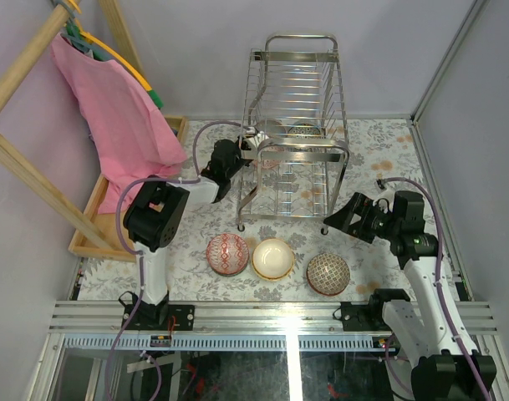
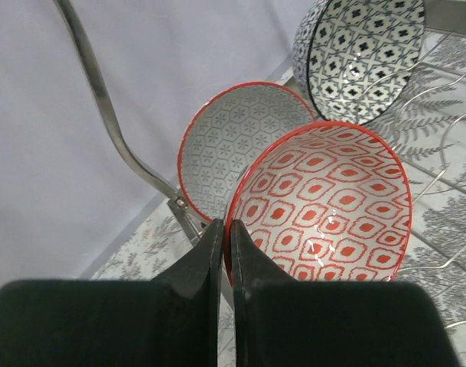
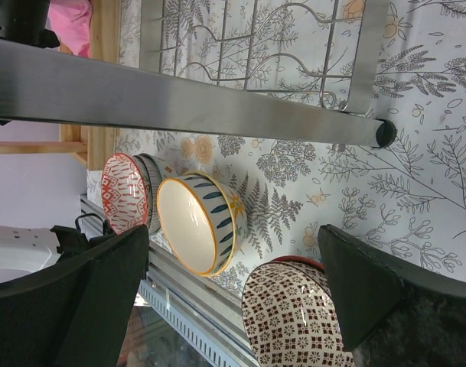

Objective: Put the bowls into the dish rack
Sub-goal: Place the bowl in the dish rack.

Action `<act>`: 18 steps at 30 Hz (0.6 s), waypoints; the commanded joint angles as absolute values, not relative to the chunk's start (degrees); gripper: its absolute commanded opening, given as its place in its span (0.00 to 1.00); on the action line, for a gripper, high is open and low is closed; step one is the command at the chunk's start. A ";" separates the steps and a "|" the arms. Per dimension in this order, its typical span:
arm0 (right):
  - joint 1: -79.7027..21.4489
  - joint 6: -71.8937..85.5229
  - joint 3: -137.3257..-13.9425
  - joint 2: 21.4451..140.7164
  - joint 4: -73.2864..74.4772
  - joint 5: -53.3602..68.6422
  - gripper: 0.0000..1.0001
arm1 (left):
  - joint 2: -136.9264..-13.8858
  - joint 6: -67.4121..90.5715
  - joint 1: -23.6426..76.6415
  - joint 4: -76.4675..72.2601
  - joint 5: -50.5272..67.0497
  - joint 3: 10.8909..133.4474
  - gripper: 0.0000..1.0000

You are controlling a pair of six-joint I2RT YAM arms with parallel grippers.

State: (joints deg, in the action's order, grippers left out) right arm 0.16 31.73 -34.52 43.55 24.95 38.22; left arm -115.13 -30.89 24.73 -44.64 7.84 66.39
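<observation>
The chrome dish rack [image 1: 296,125] stands at the table's middle back. My left gripper [image 1: 251,146] reaches into its left side. In the left wrist view it [image 2: 226,229] is shut on the rim of a red-and-white patterned bowl [image 2: 324,206], held on edge among the rack wires. A grey hexagon-patterned bowl with a red rim [image 2: 233,145] and a dark-patterned bowl [image 2: 363,50] stand behind it. My right gripper [image 1: 342,219] is open and empty by the rack's front right leg. Three bowls sit in front of the rack: red-white [image 1: 227,253], cream [image 1: 272,258], dark red [image 1: 328,274].
A wooden frame with a pink cloth [image 1: 120,109] and a shallow wooden tray [image 1: 99,200] stand at the left. The right wrist view shows the rack's lower bar [image 3: 179,99] above the cream bowl [image 3: 198,222] and dark red bowl [image 3: 294,321]. Walls close in behind and on the right.
</observation>
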 commanded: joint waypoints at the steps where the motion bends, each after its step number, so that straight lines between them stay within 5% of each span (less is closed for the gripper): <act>1: 0.20 31.77 -34.94 43.93 21.80 39.55 1.00 | -115.46 -37.67 24.69 -55.24 4.22 66.86 0.00; 18: 0.18 32.88 -34.73 46.94 18.18 39.52 1.00 | -122.37 -51.14 24.69 -63.73 3.17 68.79 0.00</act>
State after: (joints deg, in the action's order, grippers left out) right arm 0.16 31.79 -34.46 46.37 21.85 38.24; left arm -120.55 -45.50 24.73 -55.40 4.51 67.59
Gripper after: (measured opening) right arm 0.993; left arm 0.017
